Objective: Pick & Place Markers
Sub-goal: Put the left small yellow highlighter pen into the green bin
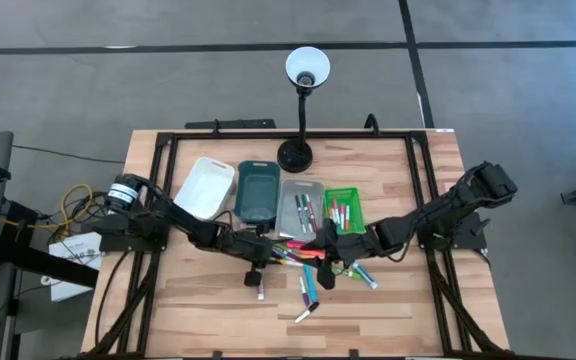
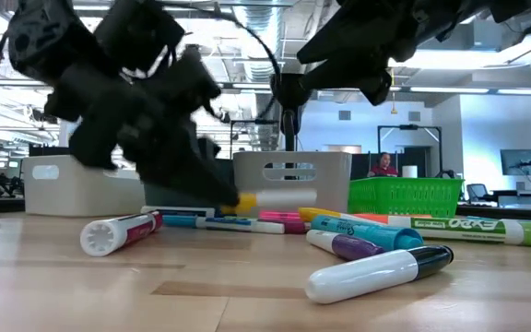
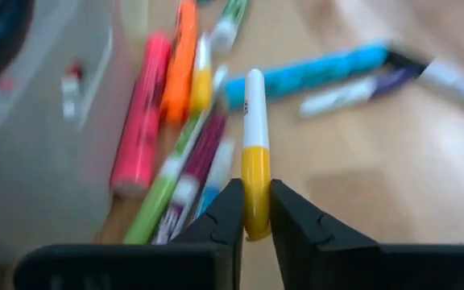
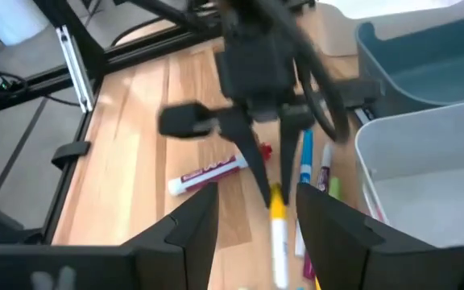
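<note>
We see the left gripper (image 3: 256, 217) clenched on a yellow-capped marker (image 3: 254, 149), its two fingers touching the yellow end from both sides; the white barrel points forward, away from the gripper. Just ahead of it and to its side, the other markers (image 3: 163, 137) lie in a loose pile on the wooden table (image 3: 361, 177). The right gripper (image 4: 256, 221) hovers close by with its fingers apart, holding nothing.

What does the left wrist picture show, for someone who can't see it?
The left tool, two dark fingers, is pinched on the yellow cap of a thin white-barrelled marker above the wooden table. Past it lie more markers: a pink one, an orange one and a light blue one.
</note>
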Controlling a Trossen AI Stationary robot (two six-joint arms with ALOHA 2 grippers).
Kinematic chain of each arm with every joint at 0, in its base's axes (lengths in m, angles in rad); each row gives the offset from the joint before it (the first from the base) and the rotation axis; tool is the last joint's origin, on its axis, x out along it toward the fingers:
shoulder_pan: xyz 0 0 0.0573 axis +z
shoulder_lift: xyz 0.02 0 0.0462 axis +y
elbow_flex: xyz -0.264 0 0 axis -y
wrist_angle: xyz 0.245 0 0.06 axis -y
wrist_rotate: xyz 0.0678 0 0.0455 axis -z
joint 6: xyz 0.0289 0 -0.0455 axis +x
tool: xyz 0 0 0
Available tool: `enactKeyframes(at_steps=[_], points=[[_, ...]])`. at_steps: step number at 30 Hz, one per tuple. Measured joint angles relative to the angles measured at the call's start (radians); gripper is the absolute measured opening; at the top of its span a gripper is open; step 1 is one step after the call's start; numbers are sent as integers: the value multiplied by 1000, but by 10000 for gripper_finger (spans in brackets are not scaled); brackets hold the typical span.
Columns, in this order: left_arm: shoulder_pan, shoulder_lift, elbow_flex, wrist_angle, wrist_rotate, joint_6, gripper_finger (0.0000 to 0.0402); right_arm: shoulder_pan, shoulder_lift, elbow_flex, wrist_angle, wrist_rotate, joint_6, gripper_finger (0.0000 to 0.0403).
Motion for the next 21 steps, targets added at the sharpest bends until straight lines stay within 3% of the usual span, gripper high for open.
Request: enactKeyframes(at_steps=[10,21], points=[[-23,-148,1,-30,0,1,42,-7,29,0,0,2,7,156],[-30,-167,0,-38,-51,8,41,-65,138,-1,84,-80,8,156]])
